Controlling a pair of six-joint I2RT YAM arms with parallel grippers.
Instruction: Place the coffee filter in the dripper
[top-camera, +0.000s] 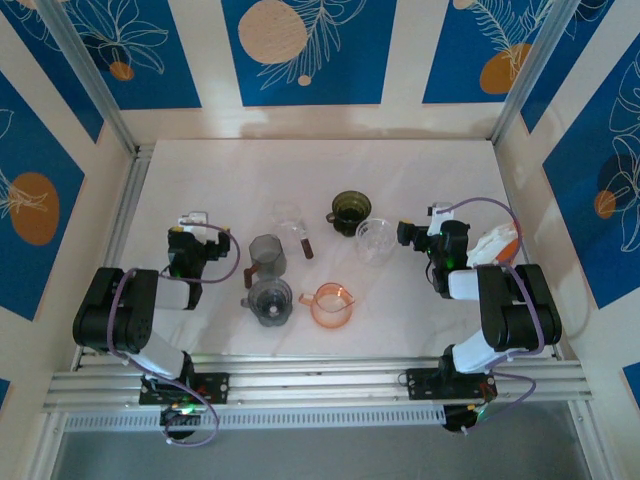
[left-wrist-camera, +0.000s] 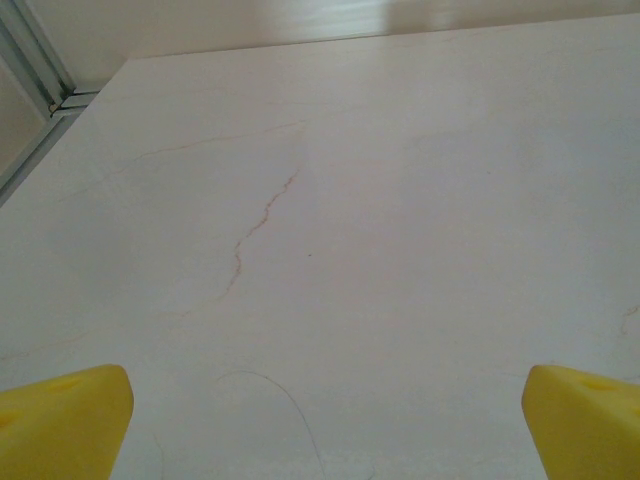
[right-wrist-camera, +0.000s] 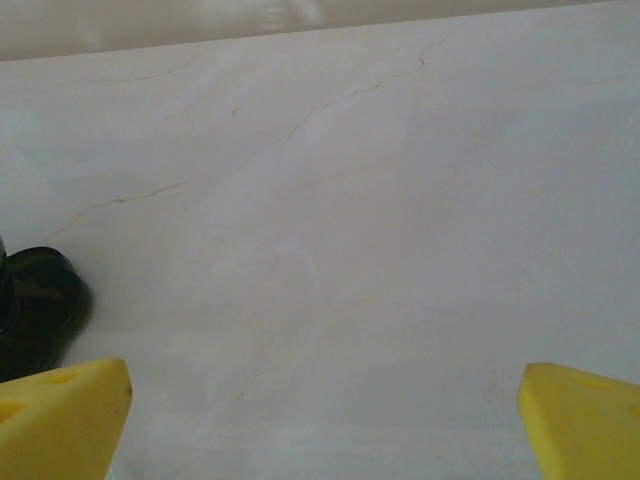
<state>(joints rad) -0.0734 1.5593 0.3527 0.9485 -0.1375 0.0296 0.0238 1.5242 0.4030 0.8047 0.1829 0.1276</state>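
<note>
A dark green glass dripper (top-camera: 350, 212) with a handle stands at the middle back of the table; its dark edge (right-wrist-camera: 35, 315) shows at the left of the right wrist view. A white crumpled paper thing (top-camera: 495, 245), which looks like the coffee filter, lies at the right by the right arm. My right gripper (top-camera: 435, 216) (right-wrist-camera: 320, 425) is open over bare table, right of the dripper. Far to the left, my left gripper (top-camera: 193, 220) (left-wrist-camera: 325, 430) is also open, with nothing between its yellow fingertips (left-wrist-camera: 65, 420).
A clear plastic cup (top-camera: 375, 240) stands beside the green dripper. A grey mug (top-camera: 267, 256), a grey cone vessel (top-camera: 267, 302), an orange handled vessel (top-camera: 331, 305) and a clear scoop with a brown handle (top-camera: 292, 222) sit mid-table. Frame rails (top-camera: 125, 215) line the sides.
</note>
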